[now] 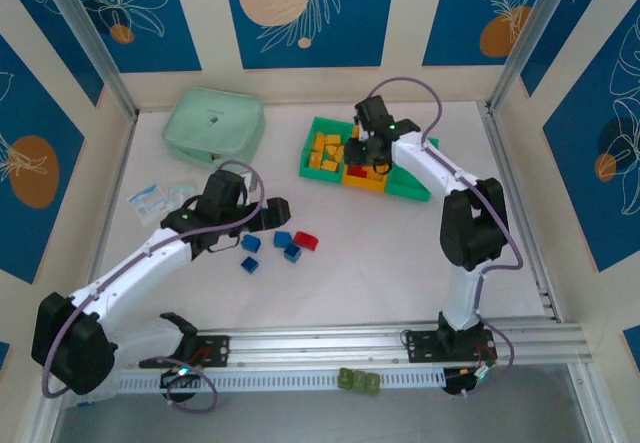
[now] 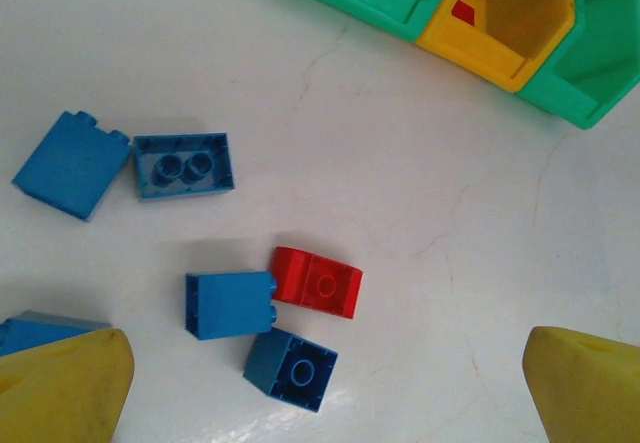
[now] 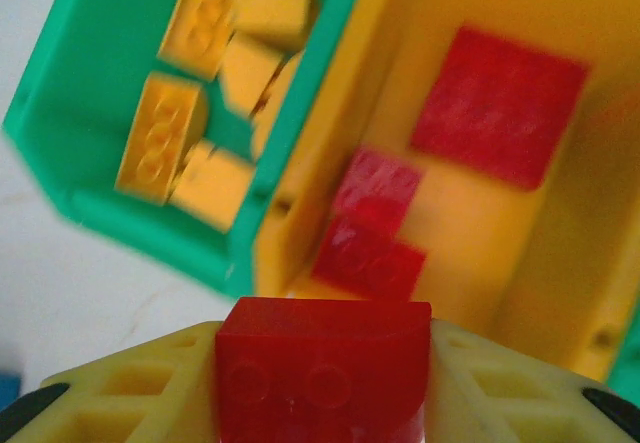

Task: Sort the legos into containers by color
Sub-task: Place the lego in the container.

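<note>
Roughly halfway: yellow legos (image 3: pixel 160 138) sit in the left green bin (image 3: pixel 50 123), red legos (image 3: pixel 500 103) in the yellow bin (image 3: pixel 305 153) beneath the right claw (image 3: pixel 322 393) grasping a red brick (image 3: pixel 322 353), while blue bricks (image 2: pixel 185 163) and a loose red one (image 2: pixel 318 281) lie nearer on the tabletop (image 2: pixel 420 213), under the released left claw (image 2: pixel 325 388).

Red brick (image 3: pixel 323 358) pinched in the right claw (image 3: pixel 323 393), above the yellow bin (image 3: pixel 570 283) of red bricks (image 3: pixel 497 103). Yellow bricks (image 3: pixel 160 138) lie in the green bin (image 3: pixel 50 133) beside it. Blue bricks (image 2: pixel 228 305) lie on the bench ahead of the left claw (image 2: pixel 325 403).
</note>
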You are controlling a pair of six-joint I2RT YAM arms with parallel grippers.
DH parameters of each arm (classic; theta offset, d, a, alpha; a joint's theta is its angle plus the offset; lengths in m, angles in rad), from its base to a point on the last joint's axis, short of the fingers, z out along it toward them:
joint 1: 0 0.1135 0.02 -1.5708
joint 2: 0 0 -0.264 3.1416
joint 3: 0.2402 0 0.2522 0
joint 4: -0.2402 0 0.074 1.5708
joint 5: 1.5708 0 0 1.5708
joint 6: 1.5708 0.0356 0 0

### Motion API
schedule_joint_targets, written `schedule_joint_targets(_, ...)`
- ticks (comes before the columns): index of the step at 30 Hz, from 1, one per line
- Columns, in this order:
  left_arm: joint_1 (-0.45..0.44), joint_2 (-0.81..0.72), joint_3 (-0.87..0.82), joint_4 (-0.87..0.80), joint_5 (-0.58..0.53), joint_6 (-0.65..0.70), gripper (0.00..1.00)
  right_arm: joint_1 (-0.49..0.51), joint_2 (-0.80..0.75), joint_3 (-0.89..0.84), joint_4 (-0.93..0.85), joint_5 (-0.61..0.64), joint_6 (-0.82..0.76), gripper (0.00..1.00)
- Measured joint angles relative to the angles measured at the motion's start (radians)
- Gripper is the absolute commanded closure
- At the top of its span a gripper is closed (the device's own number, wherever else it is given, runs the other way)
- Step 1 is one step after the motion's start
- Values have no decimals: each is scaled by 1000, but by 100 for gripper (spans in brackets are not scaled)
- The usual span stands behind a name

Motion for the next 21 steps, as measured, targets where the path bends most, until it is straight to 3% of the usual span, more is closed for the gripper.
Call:
schedule_joint_targets(10, -16, 90, 57, 48, 21, -11, 1, -76, 188, 184, -27, 30, -34, 34)
schedule_joint_targets(16, -16, 105, 88, 47, 24, -15, 1, -63, 178, 199, -49, 26, -36, 30)
schedule_joint_targets(21, -16, 105, 94, 43, 23, -14, 1, 1, 61, 88, -43, 23, -29, 26)
